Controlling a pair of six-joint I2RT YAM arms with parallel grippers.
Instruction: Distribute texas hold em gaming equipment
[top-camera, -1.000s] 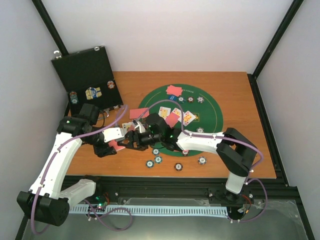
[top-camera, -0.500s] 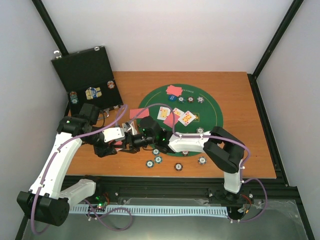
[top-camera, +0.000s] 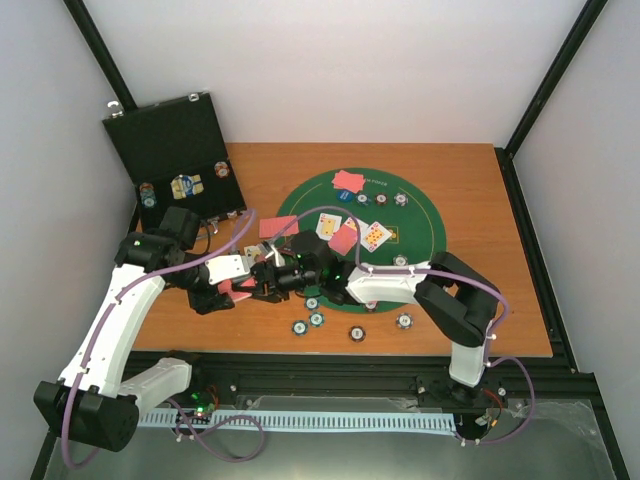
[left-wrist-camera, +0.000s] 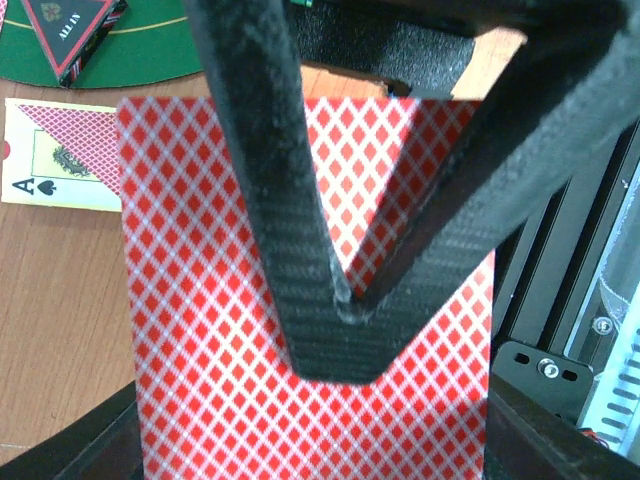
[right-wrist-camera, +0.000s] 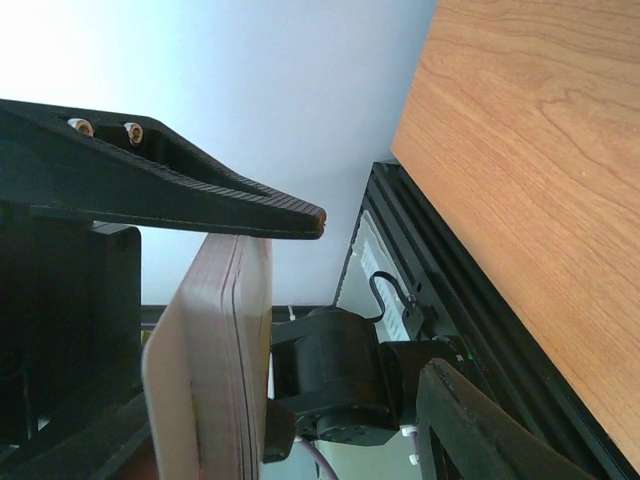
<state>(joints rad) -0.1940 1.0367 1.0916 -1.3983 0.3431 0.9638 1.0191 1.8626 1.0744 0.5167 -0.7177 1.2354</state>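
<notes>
At the mat's eight o'clock, over bare wood, your left gripper (top-camera: 240, 288) was clamped on the deck of cards (left-wrist-camera: 200, 300), with the red backs facing its own camera. The case (top-camera: 175, 150) stood open, well apart at ten o'clock.

Coming in from three o'clock, your right gripper (top-camera: 265, 282) met the deck with its jaws parted. One finger (left-wrist-camera: 270, 200) lay across the top card's back, and the other finger (right-wrist-camera: 480, 430) stood clear beyond the stack's edge.

I judged this to be the dealing step, peeling one card off the deck. Face-up cards (top-camera: 377, 236) already lay on the mat (top-camera: 420, 215), and chips (top-camera: 308, 322) sat near its six o'clock rim. The next move called for you to close on the top card alone, then slide it off toward three o'clock. Biting the whole thickness of the stack would likely have dragged several cards along.

You had little room at six o'clock, where the near edge of the table (top-camera: 480, 300) ran close under both wrists. I could not tell whether the two grippers touched. From three to four o'clock, past the mat, open wood was left for the swing.
</notes>
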